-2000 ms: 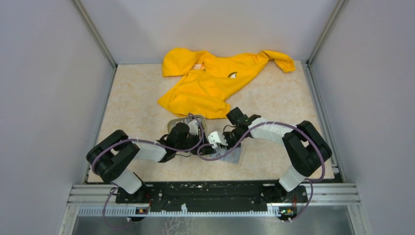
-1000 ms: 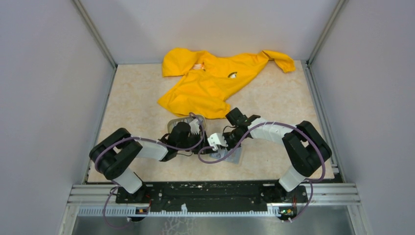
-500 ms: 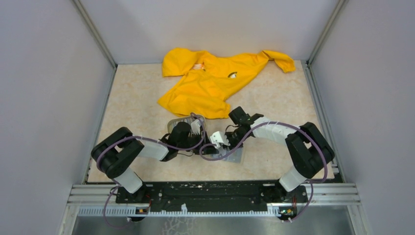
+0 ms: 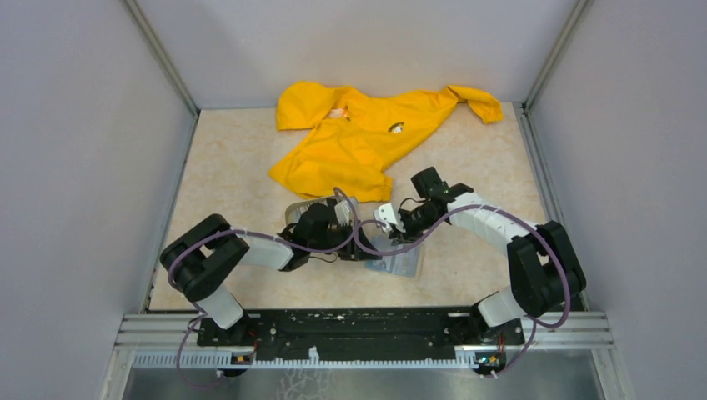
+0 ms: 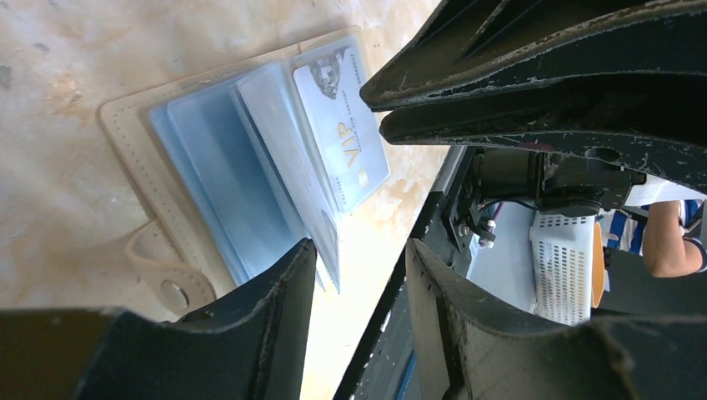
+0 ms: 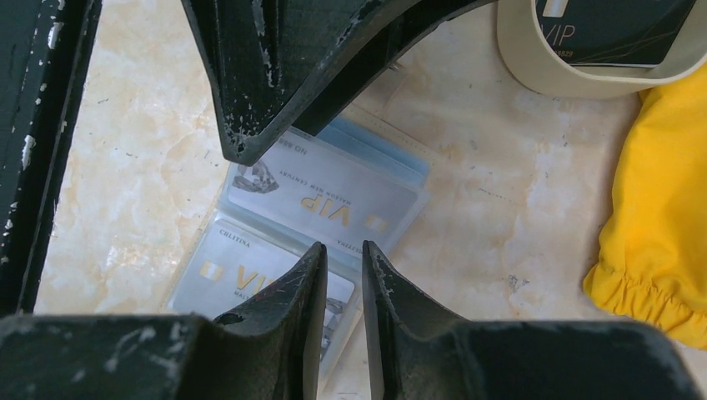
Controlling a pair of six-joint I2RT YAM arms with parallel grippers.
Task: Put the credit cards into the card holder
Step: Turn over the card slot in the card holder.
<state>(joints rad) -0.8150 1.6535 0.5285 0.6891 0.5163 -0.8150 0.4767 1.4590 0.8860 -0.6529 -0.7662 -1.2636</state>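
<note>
We find the card holder (image 5: pixel 217 158) lying open on the desk (image 4: pixel 233 167), credit cards (image 6: pixel 325 204) in its pockets. Left pincer (image 5: pixel 358 246): half open, empty. Right pincer (image 6: pixel 343 247): narrowly parted, empty.

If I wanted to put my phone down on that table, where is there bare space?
Bare table lies at the left, between the side wall and the yellow jacket; also at the right, between the jacket's sleeve and the right arm. The middle is crowded: left gripper, right gripper, open card holder and beige tray bunch together.
</note>
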